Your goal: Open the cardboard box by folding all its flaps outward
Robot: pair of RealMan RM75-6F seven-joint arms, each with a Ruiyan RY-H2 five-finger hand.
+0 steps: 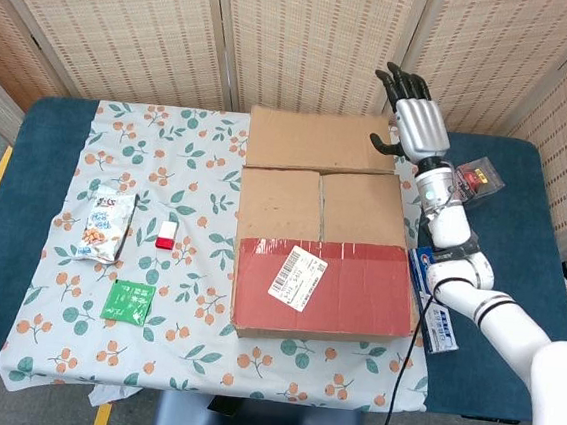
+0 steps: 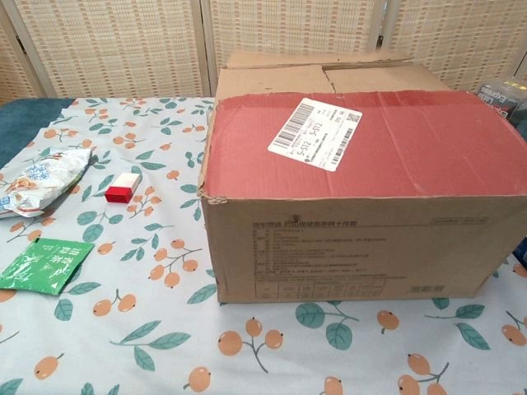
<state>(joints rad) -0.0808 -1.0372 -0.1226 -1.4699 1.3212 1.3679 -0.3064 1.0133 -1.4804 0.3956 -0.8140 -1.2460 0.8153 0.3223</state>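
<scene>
Folding is partly done: the cardboard box (image 1: 326, 239) sits on the flowered tablecloth (image 1: 191, 179) with its far flap (image 1: 320, 142) laid back and outward, plain brown underside showing. The near flap (image 1: 325, 282), faced in red paper with a white barcode label (image 1: 298, 272), lies flat over the front half of the box. Behind it, two inner flaps (image 1: 319, 206) lie closed, meeting at a centre seam. By judgement, one flap of four is out; the red one and both inner ones are left.

The right hand (image 1: 416, 125) stands at the far right corner of the box, beside the edge of the folded-back flap, fingers spread and upright, holding nothing; the thumb appears to be at or just off the flap's edge, contact unclear. The left hand shows only as a black fingertip at the left edge of the head view.

Materials: the box is corrugated board, matte, with ragged torn edges where tape came away, printed text on its front wall. The red facing is smooth and slightly creased. The cloth is thin, soft fabric, printed with leaves and orange berries, over a blue table (image 1: 61, 121).

Left of the box: a crinkled snack packet (image 1: 105, 223), a small red-and-white block (image 1: 166, 234), a flat green sachet (image 1: 128, 301). Right of the box: a blue carton (image 1: 434, 302) and a clear case with something red inside (image 1: 472, 181).
</scene>
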